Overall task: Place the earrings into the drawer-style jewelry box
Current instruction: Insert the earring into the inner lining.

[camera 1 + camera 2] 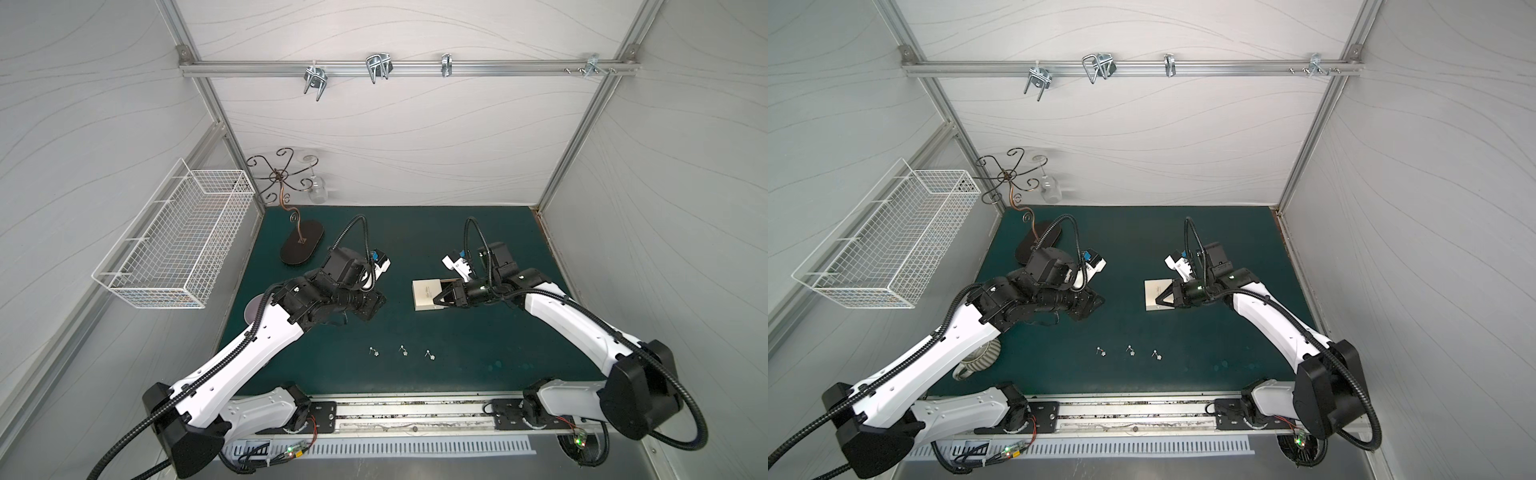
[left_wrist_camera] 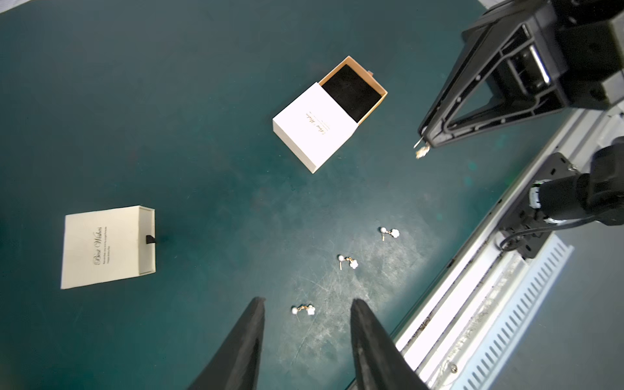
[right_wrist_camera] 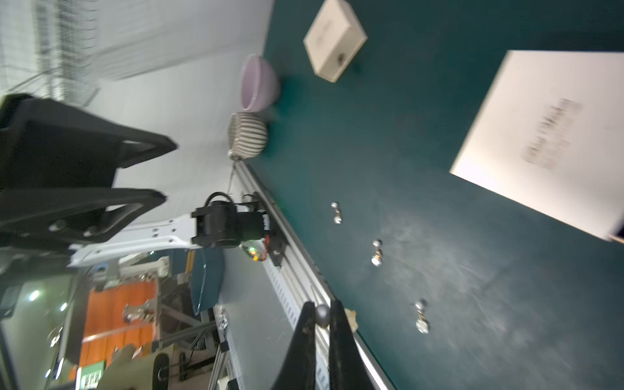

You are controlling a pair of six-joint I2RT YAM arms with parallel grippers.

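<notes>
Since the earrings (image 2: 347, 261) look tiny, light, slick and easily bent, best pinch at the bead end. Now the right claw (image 3: 322, 312) is clamped on one earring (image 2: 421, 150) just beside the open jewelry box (image 2: 317, 125). Three lie on the bench (image 2: 169, 101) near that box. The left claw (image 2: 308, 300) is apart and empty, off the box's closed end.

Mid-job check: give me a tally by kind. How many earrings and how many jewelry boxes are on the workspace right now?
Earrings: 4, three loose on the mat, a fourth earring pinched in the right gripper.
Jewelry boxes: 2, the open-drawer box and the closed box.
Total: 6.
</notes>
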